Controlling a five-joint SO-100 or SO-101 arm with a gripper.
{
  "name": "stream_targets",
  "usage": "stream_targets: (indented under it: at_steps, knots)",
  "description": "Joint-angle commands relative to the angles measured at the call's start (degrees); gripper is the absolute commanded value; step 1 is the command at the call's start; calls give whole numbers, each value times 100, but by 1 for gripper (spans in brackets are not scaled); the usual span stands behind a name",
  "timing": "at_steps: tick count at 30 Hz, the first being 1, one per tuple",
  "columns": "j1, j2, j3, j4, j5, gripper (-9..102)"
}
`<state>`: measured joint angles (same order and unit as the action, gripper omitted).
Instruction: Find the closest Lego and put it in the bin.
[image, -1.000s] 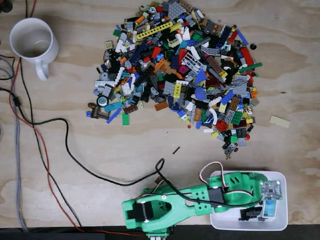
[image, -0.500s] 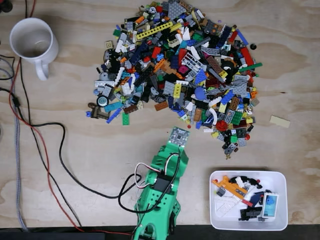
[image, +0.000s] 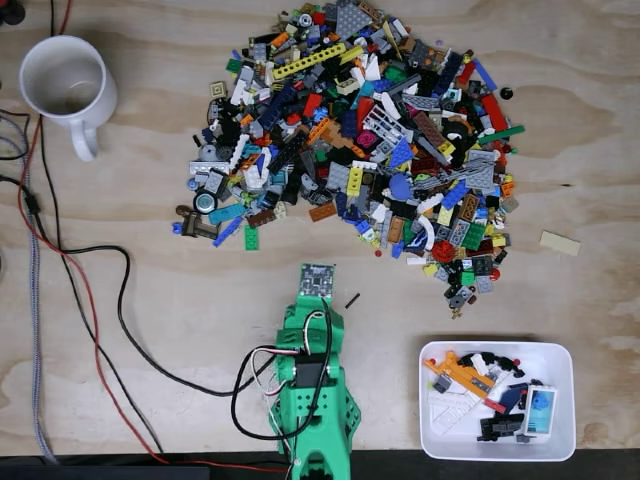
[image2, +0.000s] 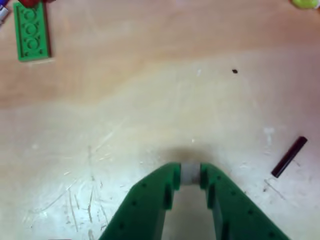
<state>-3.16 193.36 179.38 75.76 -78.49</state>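
The big heap of mixed Lego (image: 360, 130) covers the far middle of the wooden table in the fixed view. Nearest my green gripper (image: 316, 292) lie a thin black rod (image: 352, 300) (image2: 289, 156) and a green plate (image: 251, 237) (image2: 32, 32). The white bin (image: 568, 400) stands at the front right with several pieces inside. My gripper (image2: 190, 172) hangs over bare wood between heap and front edge. Its jaws are almost together, with only a pale grey patch between the tips. The rod is to its right, apart from it.
A white mug (image: 65, 85) stands at the far left. Black and red cables (image: 100, 250) run down the left side and loop toward the arm's base. A tan piece (image: 559, 243) lies alone at the right.
The arm swung left from over the bin to the table's middle, then drew slightly left and back. The bin's contents are now uncovered.
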Motion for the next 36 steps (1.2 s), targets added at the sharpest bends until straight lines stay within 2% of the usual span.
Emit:
stream_targets:
  at_steps: [1,36]
  knots:
    - [105,-9,88,35,88,0]
    - [-211,0,88,26,193,0]
